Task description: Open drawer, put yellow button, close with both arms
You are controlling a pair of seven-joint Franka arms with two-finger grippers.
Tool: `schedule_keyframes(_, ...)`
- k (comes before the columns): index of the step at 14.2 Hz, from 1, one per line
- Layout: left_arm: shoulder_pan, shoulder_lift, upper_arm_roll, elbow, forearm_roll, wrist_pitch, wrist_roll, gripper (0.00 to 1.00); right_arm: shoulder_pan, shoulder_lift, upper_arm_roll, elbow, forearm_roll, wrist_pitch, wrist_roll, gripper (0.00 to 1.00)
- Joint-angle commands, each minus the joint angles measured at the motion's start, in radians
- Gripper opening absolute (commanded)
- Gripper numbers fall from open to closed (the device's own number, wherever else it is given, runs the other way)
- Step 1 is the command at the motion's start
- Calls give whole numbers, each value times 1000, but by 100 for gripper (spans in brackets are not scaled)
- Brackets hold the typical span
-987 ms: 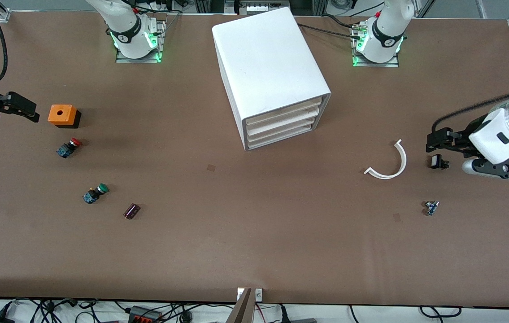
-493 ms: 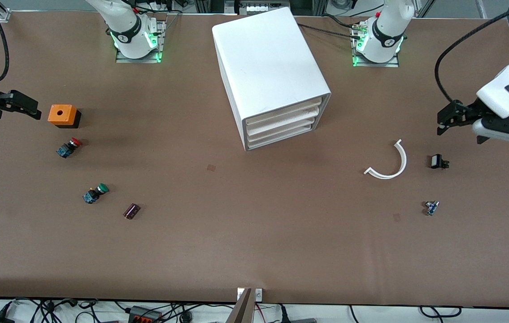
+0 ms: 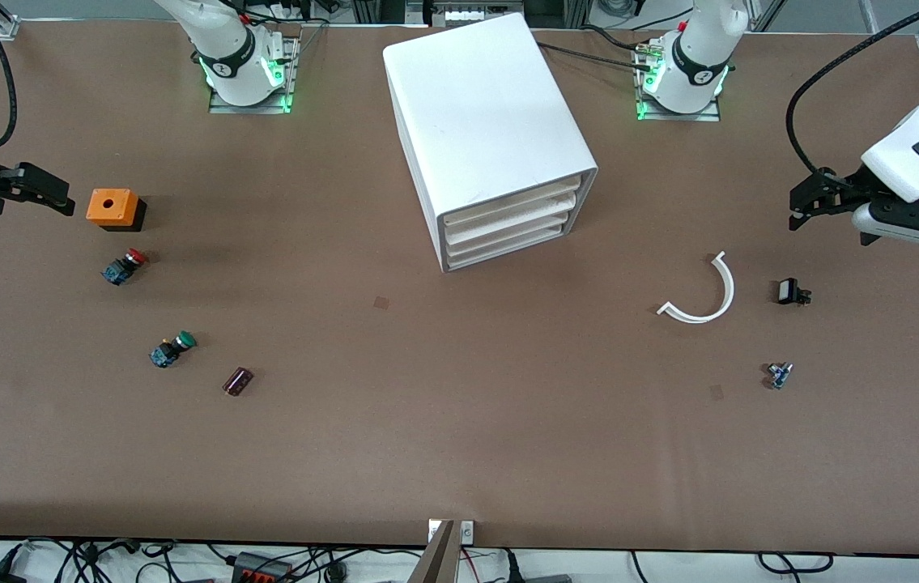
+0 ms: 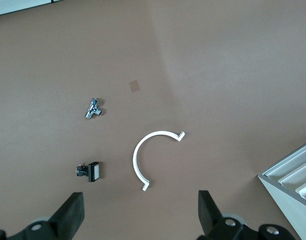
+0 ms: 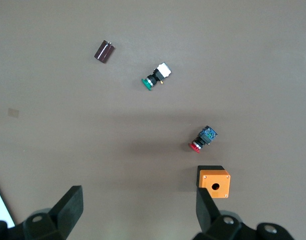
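The white cabinet [image 3: 483,121] stands in the middle of the table, near the robots' bases. Its stacked drawers are all shut, and the bottom drawer [image 3: 508,247] sits flush with the others. A corner of the cabinet [image 4: 293,175] shows in the left wrist view. The yellow button is in view. My left gripper [image 3: 799,212] hangs open and empty over the table at the left arm's end; the left wrist view [image 4: 140,217] shows it wide apart. My right gripper [image 3: 54,198] is open and empty over the right arm's end, beside the yellow button [image 3: 113,207]; it also shows in the right wrist view [image 5: 137,210].
Near the right gripper lie a red-capped switch [image 3: 125,265], a green-capped switch [image 3: 172,349] and a dark cylinder [image 3: 237,380]. Near the left gripper lie a white curved strip [image 3: 702,295], a black switch with a white face [image 3: 791,291] and a small metal fitting [image 3: 779,374].
My left gripper has lifted away from the black switch and moved toward the robots' bases. The right gripper has barely moved.
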Motion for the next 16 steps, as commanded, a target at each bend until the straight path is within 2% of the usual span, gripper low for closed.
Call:
schedule_keyframes(1,-12,6,6,27,-19,-22,-4,100,-3,-15,2,-9,-6,-1,-10,100)
schedule_keyframes(16,-18,14,5,45,-19,-32,7,100,-6,-12,-1,-23,-14,5,-10,100)
